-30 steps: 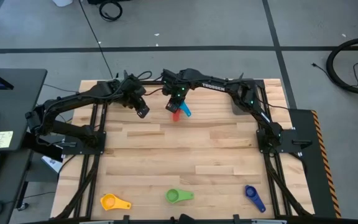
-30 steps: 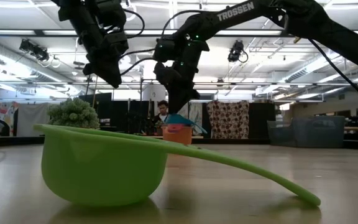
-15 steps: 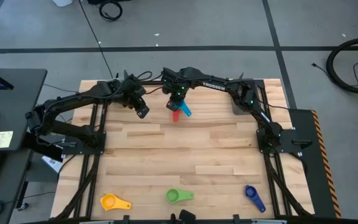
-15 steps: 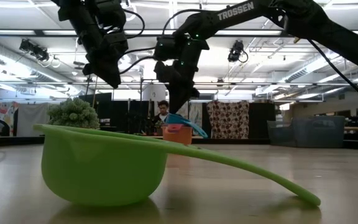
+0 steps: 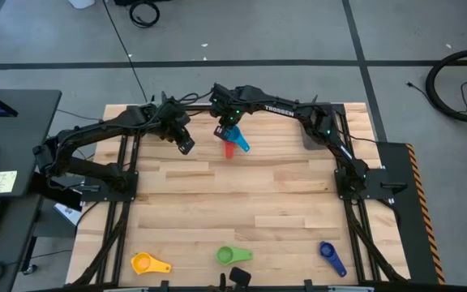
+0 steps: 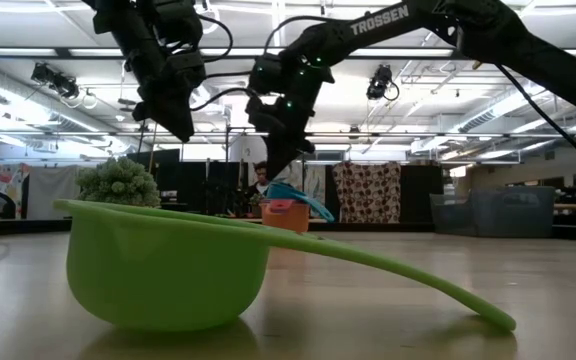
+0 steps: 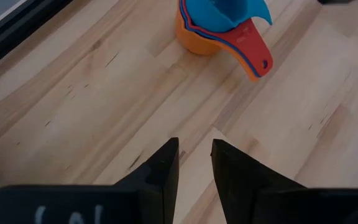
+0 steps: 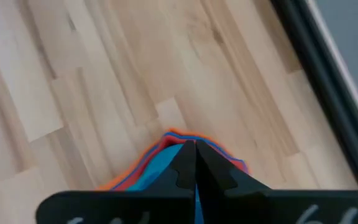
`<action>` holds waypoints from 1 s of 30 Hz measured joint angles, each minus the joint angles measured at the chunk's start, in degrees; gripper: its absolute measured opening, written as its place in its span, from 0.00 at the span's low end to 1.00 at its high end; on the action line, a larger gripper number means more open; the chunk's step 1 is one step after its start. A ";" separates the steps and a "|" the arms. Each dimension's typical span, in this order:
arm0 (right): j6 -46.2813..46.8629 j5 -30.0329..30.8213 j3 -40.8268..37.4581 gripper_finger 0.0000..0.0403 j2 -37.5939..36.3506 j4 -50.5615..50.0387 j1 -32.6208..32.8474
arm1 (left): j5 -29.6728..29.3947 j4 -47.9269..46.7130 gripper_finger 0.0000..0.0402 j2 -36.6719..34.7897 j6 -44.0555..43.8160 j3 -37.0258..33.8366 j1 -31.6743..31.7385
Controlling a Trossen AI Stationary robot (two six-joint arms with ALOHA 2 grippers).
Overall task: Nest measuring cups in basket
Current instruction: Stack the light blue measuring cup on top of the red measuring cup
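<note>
From above we see the stacked measuring cups point(image 5: 232, 146) at the table's point(image 5: 242, 203) far edge, the right gripper point(image 5: 225, 130) clenched empty over them. Yellow point(image 5: 147, 263), green point(image 5: 232, 255) and dark blue point(image 5: 329, 254) cups lie near. The left gripper point(image 7: 194, 152) hovers slightly parted, empty.

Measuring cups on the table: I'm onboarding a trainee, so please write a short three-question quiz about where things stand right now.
1. True or false: the green cup sits in the nested stack.
2. How many cups lie loose, apart from the stack?
3. The right tool above the stack is: A open, B shut.

Key: 1 false; 2 three; 3 B.
</note>
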 joint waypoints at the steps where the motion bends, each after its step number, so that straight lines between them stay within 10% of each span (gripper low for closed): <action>1: -0.17 0.11 0.00 0.01 0.00 0.00 -0.08 | 0.00 -0.12 0.25 0.00 0.00 0.00 0.00; 18: -0.33 1.09 -6.35 0.00 -0.43 3.53 -0.32 | 0.00 -0.59 0.25 0.01 -0.02 0.00 0.00; 30: 4.95 1.27 0.11 0.00 -3.69 -16.60 -0.75 | 4.28 6.21 0.25 7.97 -2.16 0.02 -0.91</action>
